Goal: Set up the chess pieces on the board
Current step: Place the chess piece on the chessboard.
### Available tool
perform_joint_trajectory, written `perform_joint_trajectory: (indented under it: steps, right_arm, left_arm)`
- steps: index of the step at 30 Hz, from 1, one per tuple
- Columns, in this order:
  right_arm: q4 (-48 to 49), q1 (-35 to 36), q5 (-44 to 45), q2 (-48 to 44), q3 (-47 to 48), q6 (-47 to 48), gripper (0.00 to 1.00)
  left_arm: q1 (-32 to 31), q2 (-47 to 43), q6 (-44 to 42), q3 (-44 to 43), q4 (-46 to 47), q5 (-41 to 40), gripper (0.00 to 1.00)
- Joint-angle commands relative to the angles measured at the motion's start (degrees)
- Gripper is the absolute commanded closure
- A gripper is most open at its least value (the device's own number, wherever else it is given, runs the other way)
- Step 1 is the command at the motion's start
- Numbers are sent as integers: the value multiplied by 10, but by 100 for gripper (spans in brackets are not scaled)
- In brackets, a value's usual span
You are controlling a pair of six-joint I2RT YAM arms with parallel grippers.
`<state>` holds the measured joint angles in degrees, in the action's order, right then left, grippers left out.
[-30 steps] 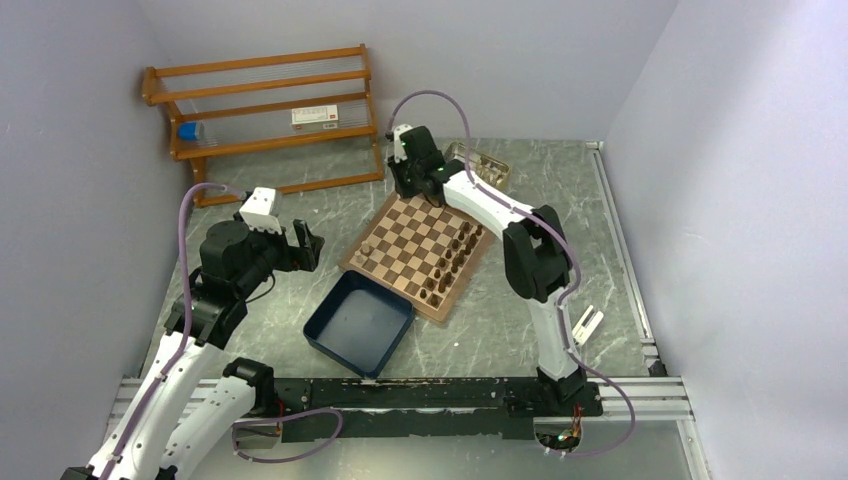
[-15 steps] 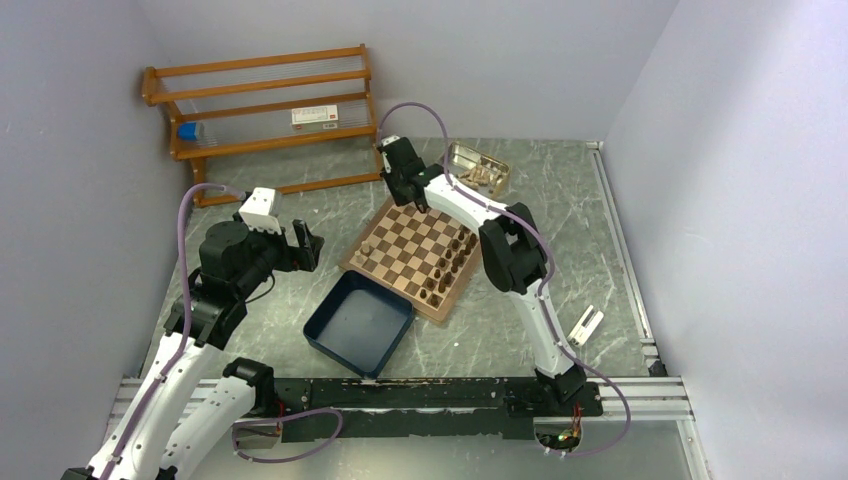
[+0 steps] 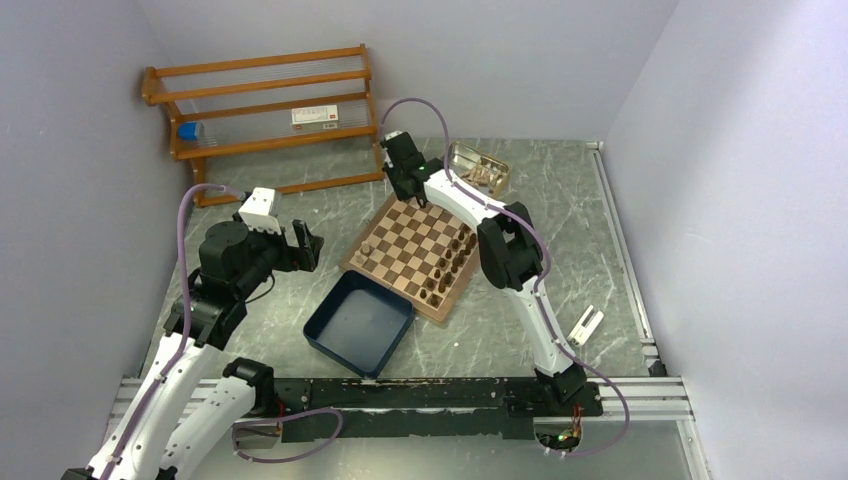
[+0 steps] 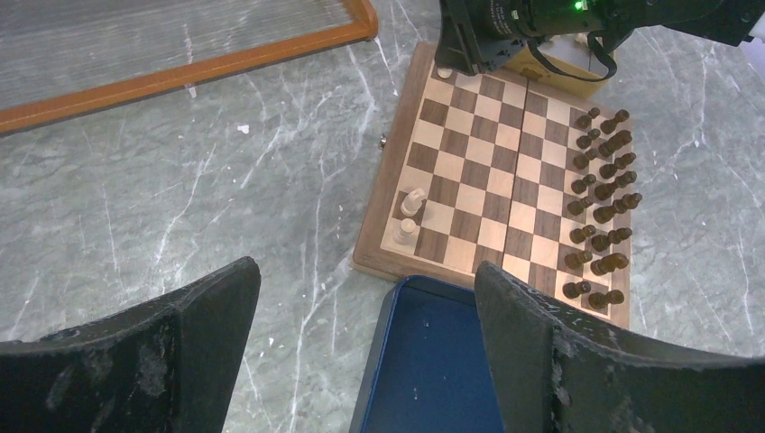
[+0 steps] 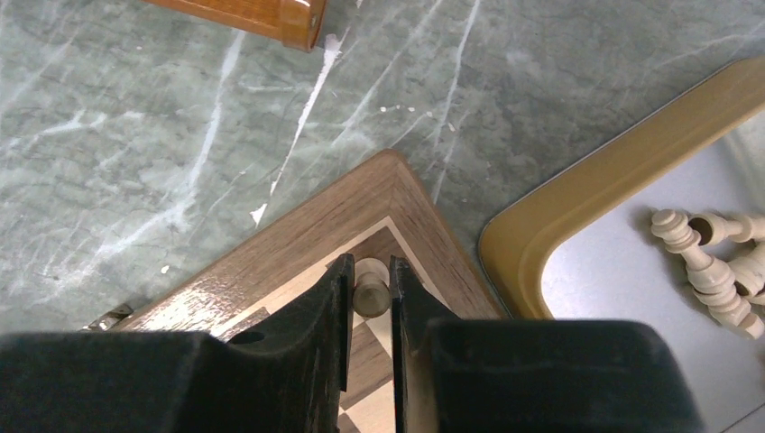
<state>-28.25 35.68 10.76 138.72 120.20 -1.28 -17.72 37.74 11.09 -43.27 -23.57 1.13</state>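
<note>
The right end effector (image 5: 370, 271) is clamping a light chess piece (image 5: 371, 292) at the board (image 5: 298, 236) corner; the left end effector (image 4: 365, 280) is hanging apart.

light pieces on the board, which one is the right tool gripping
The light piece at the board's far corner, pinched in the right tool. The other two light pieces stand free near the blue tray.

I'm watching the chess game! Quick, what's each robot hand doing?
Left gripper: jaws open, empty.
Right gripper: jaws shut on a light chess piece at the board corner.
</note>
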Motion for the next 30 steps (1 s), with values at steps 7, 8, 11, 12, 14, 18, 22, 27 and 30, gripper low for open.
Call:
perform_joint_trajectory:
  steps: [7, 8, 11, 12, 14, 18, 22, 27, 30]
  right_arm:
    - [-8, -8, 4, 6, 2, 2, 80]
    - [-5, -7, 2, 5, 0, 2, 80]
    - [-3, -8, -3, 6, -3, -1, 79]
    - [-4, -8, -3, 6, -2, -2, 79]
    - [-6, -9, -2, 8, 1, -2, 79]
    - [-6, -11, 4, 9, 0, 0, 76]
    - [-5, -11, 1, 7, -2, 1, 72]
    - [5, -11, -5, 4, -8, 5, 66]
    - [2, -11, -3, 6, 0, 7, 64]
  left_arm:
    - [4, -6, -5, -9, 10, -8, 7]
    - [4, -6, -5, -9, 10, -8, 7]
    - [4, -6, -5, -9, 10, -9, 7]
    - [4, -6, -5, -9, 10, -9, 7]
    - [4, -6, -5, -9, 10, -9, 7]
    - [4, -7, -5, -9, 10, -9, 7]
    - [4, -5, -5, -9, 10, -7, 7]
    - [4, -6, -5, -8, 10, -9, 7]
    - [4, -6, -5, -9, 10, -9, 7]
